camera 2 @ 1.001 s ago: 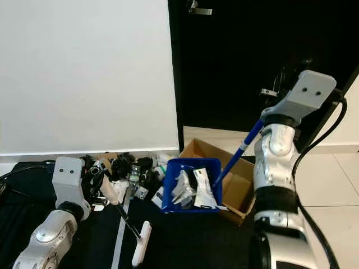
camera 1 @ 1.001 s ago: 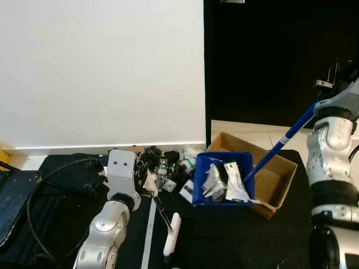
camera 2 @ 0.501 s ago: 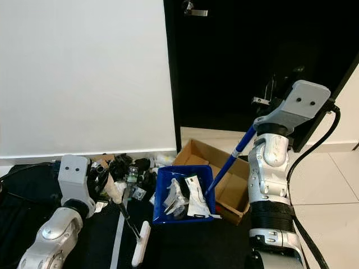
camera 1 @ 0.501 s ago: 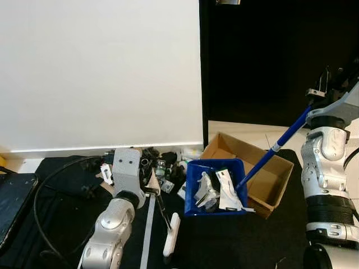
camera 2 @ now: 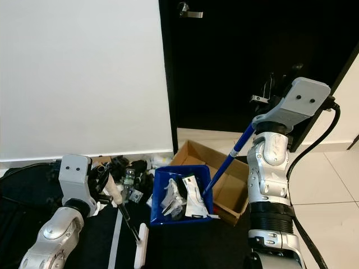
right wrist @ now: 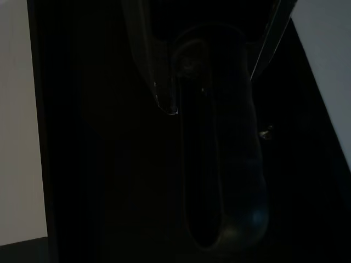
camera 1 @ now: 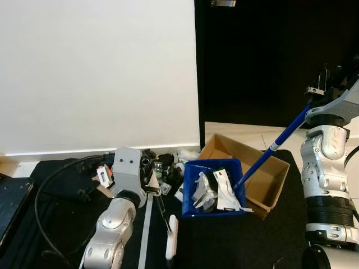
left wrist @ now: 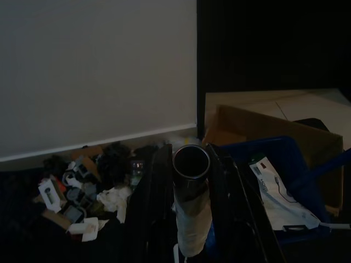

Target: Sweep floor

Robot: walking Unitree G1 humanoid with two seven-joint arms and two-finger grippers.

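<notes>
Left wrist view showed the left jaws (left wrist: 189, 219) closed on the brush (camera 1: 171, 244) handle. The right jaws (camera 2: 269, 92) held the dustpan (camera 1: 216, 190) pole. Some trash sat in the dustpan beside the box (camera 1: 269, 179), but a pile (camera 1: 162, 165) was left by the wall, so I think half done.

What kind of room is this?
Probably a home entryway or hallway: a white wall meets a black door with a lever handle, and pale floor tiles sit beside a dark mat. A litter pile lies along the skirting.
</notes>
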